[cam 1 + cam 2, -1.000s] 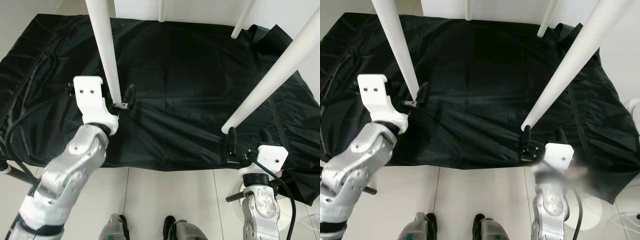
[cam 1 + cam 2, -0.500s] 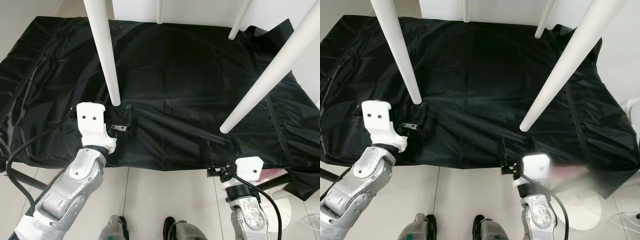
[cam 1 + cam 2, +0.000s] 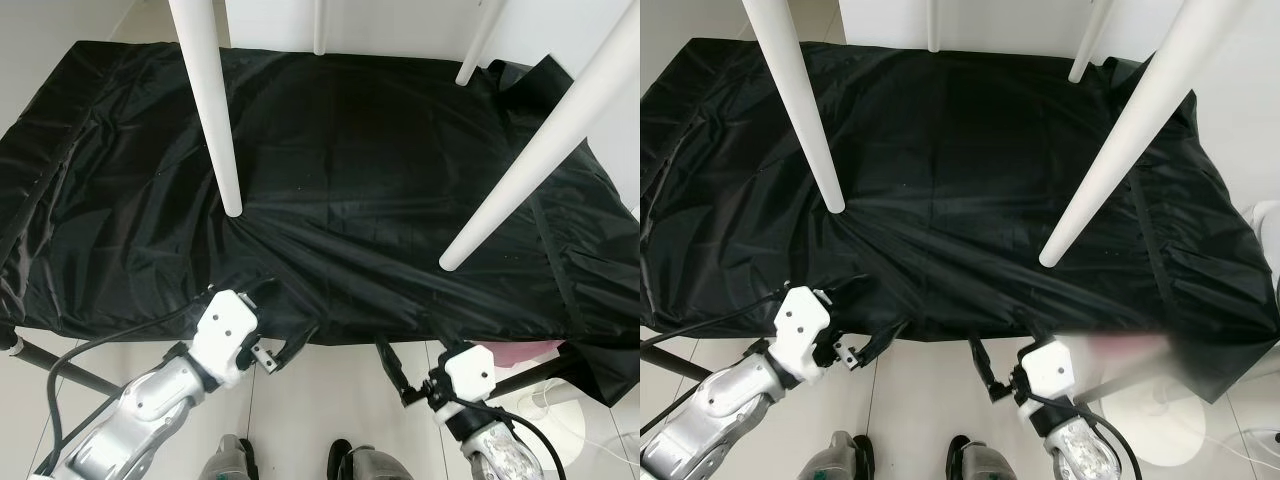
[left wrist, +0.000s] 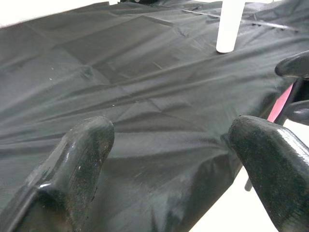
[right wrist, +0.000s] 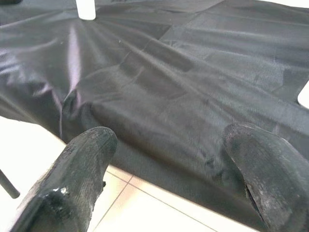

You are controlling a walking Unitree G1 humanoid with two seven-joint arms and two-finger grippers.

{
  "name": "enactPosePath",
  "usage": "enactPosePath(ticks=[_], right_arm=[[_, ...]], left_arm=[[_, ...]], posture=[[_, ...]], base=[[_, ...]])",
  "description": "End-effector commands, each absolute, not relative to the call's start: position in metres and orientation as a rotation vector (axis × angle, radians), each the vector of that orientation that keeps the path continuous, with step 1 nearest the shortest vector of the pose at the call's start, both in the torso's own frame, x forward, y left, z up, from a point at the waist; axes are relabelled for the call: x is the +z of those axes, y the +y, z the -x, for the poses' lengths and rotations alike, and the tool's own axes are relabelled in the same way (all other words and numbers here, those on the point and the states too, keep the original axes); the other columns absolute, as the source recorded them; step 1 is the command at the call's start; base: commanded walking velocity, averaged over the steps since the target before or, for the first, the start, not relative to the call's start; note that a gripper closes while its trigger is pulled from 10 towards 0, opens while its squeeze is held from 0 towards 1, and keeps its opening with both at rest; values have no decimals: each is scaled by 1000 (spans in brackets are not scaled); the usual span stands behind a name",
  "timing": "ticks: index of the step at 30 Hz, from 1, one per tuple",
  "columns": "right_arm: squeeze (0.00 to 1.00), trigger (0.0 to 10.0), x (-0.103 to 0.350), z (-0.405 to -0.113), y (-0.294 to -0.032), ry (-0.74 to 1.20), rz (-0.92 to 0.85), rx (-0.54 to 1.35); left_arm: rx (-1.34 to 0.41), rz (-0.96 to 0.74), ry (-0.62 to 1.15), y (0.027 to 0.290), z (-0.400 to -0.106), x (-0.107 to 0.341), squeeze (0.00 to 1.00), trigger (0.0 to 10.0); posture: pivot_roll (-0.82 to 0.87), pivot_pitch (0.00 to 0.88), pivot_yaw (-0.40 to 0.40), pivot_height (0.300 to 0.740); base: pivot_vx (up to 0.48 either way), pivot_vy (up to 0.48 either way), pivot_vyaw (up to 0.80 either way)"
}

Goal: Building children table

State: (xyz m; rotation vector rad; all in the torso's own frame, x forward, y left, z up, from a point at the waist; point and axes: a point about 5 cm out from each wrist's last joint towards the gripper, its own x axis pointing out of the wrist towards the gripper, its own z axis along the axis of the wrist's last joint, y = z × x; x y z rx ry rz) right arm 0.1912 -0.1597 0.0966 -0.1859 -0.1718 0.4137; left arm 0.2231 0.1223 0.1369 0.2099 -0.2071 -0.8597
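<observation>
A raised worktable carries a wide, crinkled black fabric sheet (image 3: 330, 150), and everything here is best placed against that sheet. Nearest, just off its near edge over the bare tiles, the left gripper (image 3: 290, 350) hangs with its two black fingers spread wide and nothing between them; beside it, also at the near edge, the right gripper (image 3: 392, 372) is likewise spread and empty. A bit of something pink (image 3: 520, 348) peeps out from under the sheet's near right hem. Further in, the small white table stands on the sheet: the near-left round white leg (image 3: 208, 100) and the near-right round white leg (image 3: 545, 145) both have their feet planted on the fabric, and beyond them the far-left white leg (image 3: 320, 27) and far-right white leg (image 3: 480, 42) stand by the sheet's far edge. With four legs fitted and the table upright, the build looks essentially finished; no loose parts show on the sheet, so little seems left.
</observation>
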Motion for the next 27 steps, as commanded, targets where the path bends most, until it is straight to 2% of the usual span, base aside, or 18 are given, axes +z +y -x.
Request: enactPosePath(ticks=[1,12,14,27], right_arm=[[0,10000,93,-188,-158,-164,196,439],[0,10000,75,-175,-161,-98,304,642],[0,10000,59,-169,-170,-8,304,697],[0,10000,28,-162,-192,121,353,712]], left_arm=[[-901,-222,-189,121,-218,130,0,10000],[-997,-240,-176,137,-202,119,0,10000],[-1048,-291,-116,152,-195,100,0,10000],[-1078,-370,1,170,-180,64,0,10000]], posture=[[1,162,-20,740],[11,145,-26,740],[15,140,-30,740],[24,123,-37,740]], base=[[0,0,0],[0,0,0],[0,0,0],[0,0,0]])
